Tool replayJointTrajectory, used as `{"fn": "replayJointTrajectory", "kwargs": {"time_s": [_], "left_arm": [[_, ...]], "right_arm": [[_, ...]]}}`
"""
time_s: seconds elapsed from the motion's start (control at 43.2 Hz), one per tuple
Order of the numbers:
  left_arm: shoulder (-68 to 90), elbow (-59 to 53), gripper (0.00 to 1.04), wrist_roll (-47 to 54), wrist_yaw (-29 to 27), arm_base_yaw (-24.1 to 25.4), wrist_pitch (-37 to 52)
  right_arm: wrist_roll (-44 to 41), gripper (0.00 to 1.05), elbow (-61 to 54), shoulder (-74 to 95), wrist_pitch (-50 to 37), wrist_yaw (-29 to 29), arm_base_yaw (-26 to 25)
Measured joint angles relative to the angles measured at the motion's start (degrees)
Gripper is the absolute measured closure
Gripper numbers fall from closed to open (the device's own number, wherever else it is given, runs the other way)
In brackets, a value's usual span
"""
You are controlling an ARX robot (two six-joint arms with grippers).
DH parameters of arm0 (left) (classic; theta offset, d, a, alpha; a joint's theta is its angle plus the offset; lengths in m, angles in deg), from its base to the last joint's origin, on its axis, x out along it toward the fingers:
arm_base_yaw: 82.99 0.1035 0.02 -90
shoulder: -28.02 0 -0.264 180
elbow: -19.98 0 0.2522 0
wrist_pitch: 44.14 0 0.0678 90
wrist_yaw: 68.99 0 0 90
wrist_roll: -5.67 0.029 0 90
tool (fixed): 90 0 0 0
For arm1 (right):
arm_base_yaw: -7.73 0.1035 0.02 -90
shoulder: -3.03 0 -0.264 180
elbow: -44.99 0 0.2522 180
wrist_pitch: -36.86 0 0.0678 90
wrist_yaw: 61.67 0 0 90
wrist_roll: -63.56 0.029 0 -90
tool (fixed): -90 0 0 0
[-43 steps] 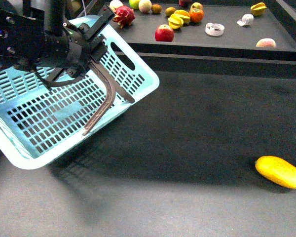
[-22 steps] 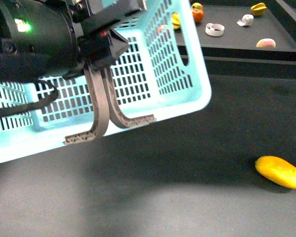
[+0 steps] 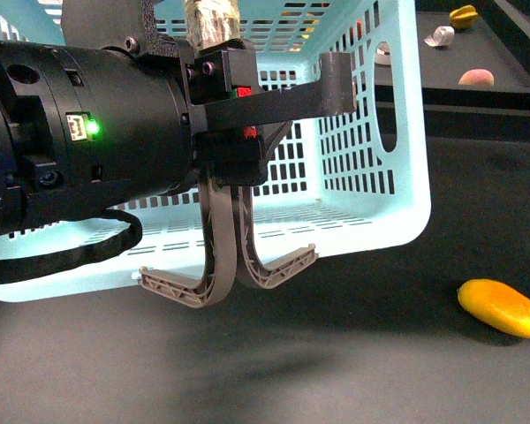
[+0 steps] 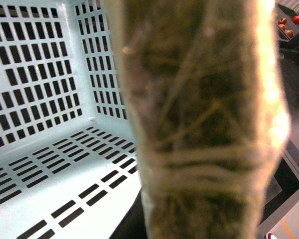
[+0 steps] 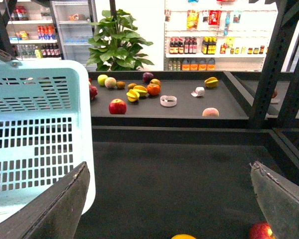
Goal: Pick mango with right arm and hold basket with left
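Up front, mango (image 3: 502, 307) whole near basket (image 3: 408, 221); right wrist shows sliver.

The dark worktop (image 3: 336, 371) fills the front view, matte and grey-black, with a broad shadow across its near half. The mango (image 3: 502, 307) lies flat on it at 4 o'clock, alone. In the right wrist view a red fruit (image 5: 259, 233) sits near the mango, only partly in view. Beyond the far edge, from 12 to 2 o'clock, a rimmed tray (image 5: 224, 107) carries a peach (image 5: 210, 112), a lone starfruit (image 5: 212, 82), a red apple (image 5: 117, 106), an orange (image 5: 153, 89) and a white ring (image 5: 168, 101).
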Motion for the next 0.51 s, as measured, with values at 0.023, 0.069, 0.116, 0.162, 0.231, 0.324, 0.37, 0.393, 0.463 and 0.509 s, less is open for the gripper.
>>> {"fn": "replayJointTrajectory", "kwargs": {"time_s": [0.023,0.069,0.116,0.162,0.231,0.324,0.37,0.393,0.463,0.509], "left_arm": [[0.0,-0.02,0.98,0.04,0.04,0.0,0.0],[0.0,-0.07,0.98,0.04,0.09,0.0,0.0],[0.0,-0.11,0.98,0.04,0.2,0.0,0.0],[0.0,-0.11,0.98,0.07,0.22,-0.07,0.0],[0.0,-0.13,0.98,0.09,0.2,-0.15,0.0],[0.0,-0.13,0.98,0.09,0.09,-0.15,0.0],[0.0,-0.2,0.98,0.2,0.04,-0.15,0.0],[0.0,-0.22,0.98,0.17,0.04,-0.15,0.0],[0.0,-0.24,0.98,0.2,-0.04,-0.15,0.0],[0.0,-0.24,0.98,0.26,-0.07,-0.13,0.0]], "right_arm": [[0.0,0.08,0.0,0.0,0.0,0.0,0.0],[0.0,0.08,0.0,0.0,0.0,0.0,0.0],[0.0,0.08,0.0,0.0,0.0,0.0,0.0],[0.0,0.08,0.0,0.0,0.0,0.0,0.0],[0.0,0.08,0.0,0.0,0.0,0.0,0.0],[2.86,0.08,0.44,2.54,0.26,-11.06,2.54],[5.27,0.08,0.74,6.36,-0.92,-19.43,2.78],[5.6,0.08,0.74,7.39,-1.46,-21.0,2.36],[6.29,0.08,0.74,12.83,-5.2,-23.52,-1.36],[6.36,0.08,0.76,16.52,-8.04,-22.47,-4.13]]}}
